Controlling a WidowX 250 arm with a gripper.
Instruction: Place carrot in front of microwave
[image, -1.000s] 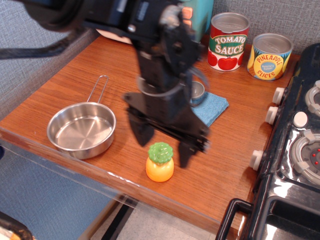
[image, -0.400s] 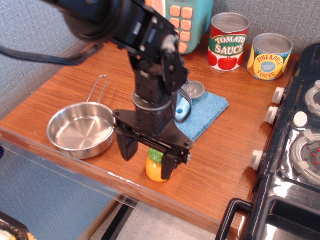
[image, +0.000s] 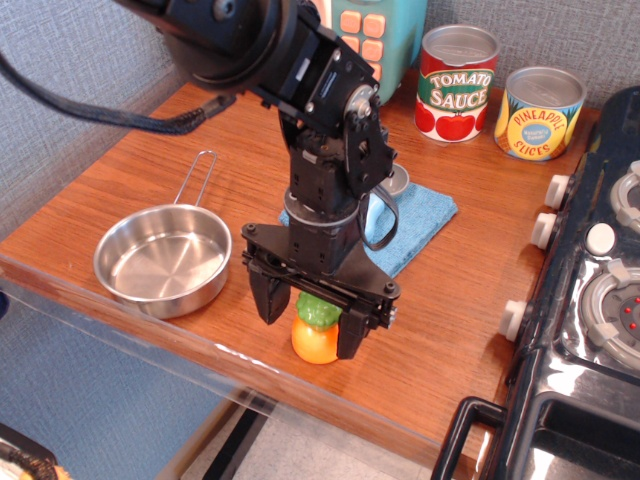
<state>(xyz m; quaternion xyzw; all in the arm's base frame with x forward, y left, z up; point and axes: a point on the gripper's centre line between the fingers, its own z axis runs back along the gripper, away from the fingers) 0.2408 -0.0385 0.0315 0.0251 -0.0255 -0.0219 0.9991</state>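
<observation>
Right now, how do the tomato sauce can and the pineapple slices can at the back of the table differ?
The tomato sauce can has a red and white label with white lettering on green; the pineapple slices can is yellow with a blue band. The tomato sauce can looks taller, and it stands on the left, nearer the microwave; the pineapple slices can is nearer the stove. Both stand upright against the wall, with plain silver tops.

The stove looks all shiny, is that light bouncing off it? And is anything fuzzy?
In observation.image, yes: bright glare streaks the black stove. The pan also gleams. The gripper and the carrot look sharp, not fuzzy; a dark shadow sits under them.
</observation>
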